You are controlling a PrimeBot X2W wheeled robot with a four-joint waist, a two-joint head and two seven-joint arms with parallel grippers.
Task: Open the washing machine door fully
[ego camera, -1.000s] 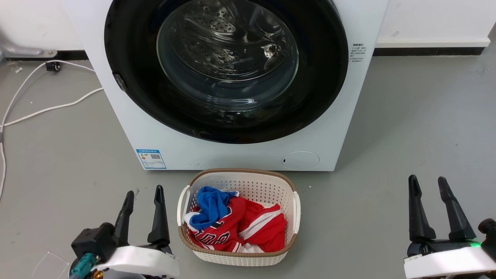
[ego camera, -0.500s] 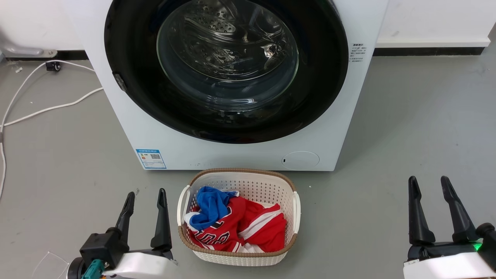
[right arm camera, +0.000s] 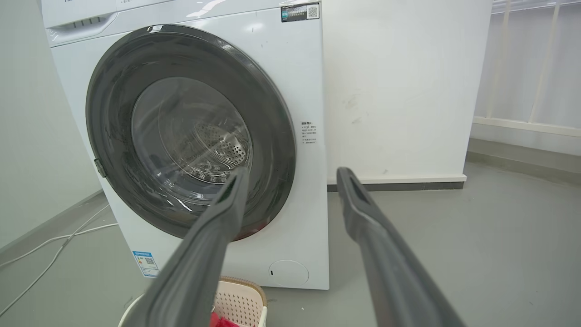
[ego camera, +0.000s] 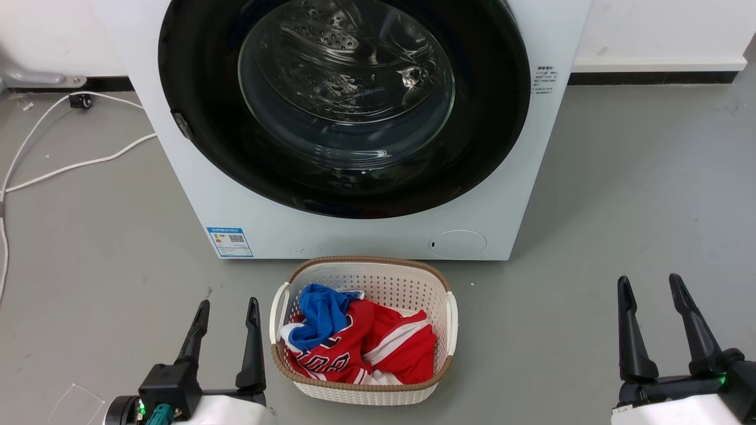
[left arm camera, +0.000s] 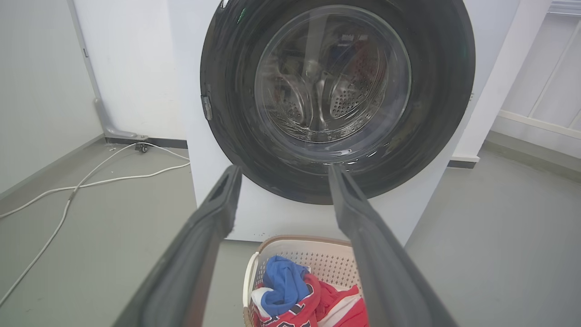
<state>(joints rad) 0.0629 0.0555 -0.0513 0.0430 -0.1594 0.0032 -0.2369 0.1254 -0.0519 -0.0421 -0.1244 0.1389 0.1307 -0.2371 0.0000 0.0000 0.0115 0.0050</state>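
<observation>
At 7 and 5 o'clock, the left gripper (ego camera: pixel 229 303) and right gripper (ego camera: pixel 649 279) gape open, empty, flanking a basket (ego camera: pixel 452 313) of clothes (ego camera: pixel 390 348). Beyond, at 12 o'clock, the washing machine door (ego camera: pixel 195 88) sits closed; the blue QR-code label (ego camera: pixel 230 242) below is too small to read.

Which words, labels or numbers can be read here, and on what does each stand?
Blue label, lower left on the washing machine: too small to read.
Small print right of the washing machine door: too small.
Sticker at the machine's top: blurred.
Letters on the red garment: folded, unreadable.
</observation>
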